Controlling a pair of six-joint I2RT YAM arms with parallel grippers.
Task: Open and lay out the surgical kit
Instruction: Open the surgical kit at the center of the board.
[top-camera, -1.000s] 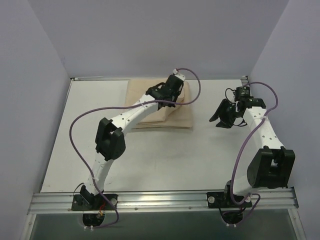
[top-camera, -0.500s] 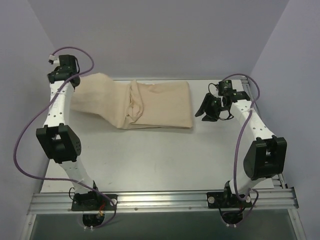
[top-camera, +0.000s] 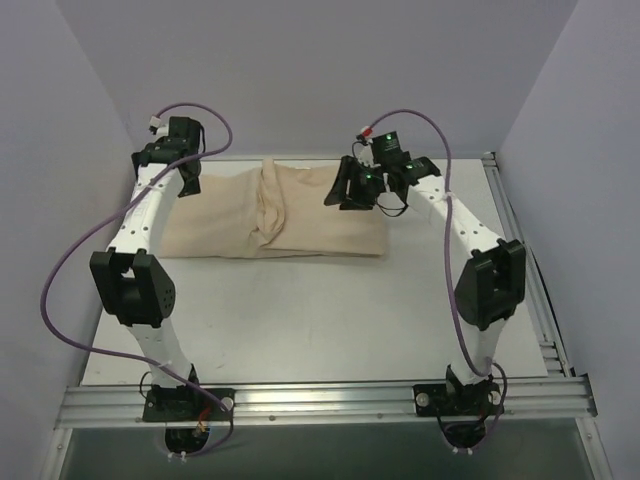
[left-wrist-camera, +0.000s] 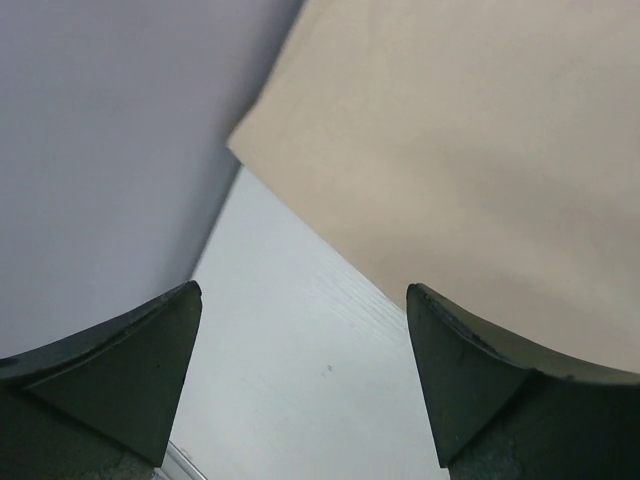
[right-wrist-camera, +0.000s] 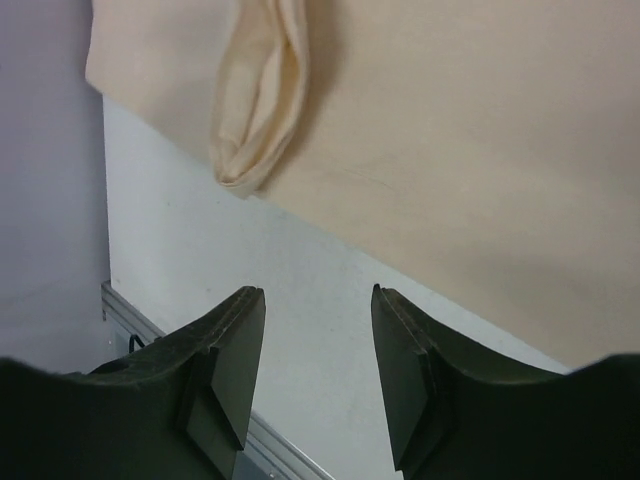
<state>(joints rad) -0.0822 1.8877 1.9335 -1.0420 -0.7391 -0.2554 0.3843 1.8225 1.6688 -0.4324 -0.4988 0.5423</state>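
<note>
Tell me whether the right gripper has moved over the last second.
Yes. The right gripper has swung left and farther back, away from the table's right rail, and now hangs over the cloth wrap.

Count, all views:
- Large beige cloth wrap (top-camera: 320, 215): 1, lying at 12 o'clock on the table; 1 bunched fold (top-camera: 270, 205) in it.
- White jointed robot arms: 2, left arm (top-camera: 135, 245) at 9 o'clock, right arm (top-camera: 470, 235) at 2 o'clock.
- Black two-finger grippers: 2, left gripper (left-wrist-camera: 302, 290) and right gripper (right-wrist-camera: 317, 291); 2 fingers (right-wrist-camera: 225, 360) each, 4 total.
- Purple cables: 2, one per arm, left (top-camera: 57, 268), right (top-camera: 432, 125).
- White table top (top-camera: 320, 310): 1.
- Aluminium rails (top-camera: 320, 400): at least 2, at 6 o'clock and 3 o'clock.
</note>
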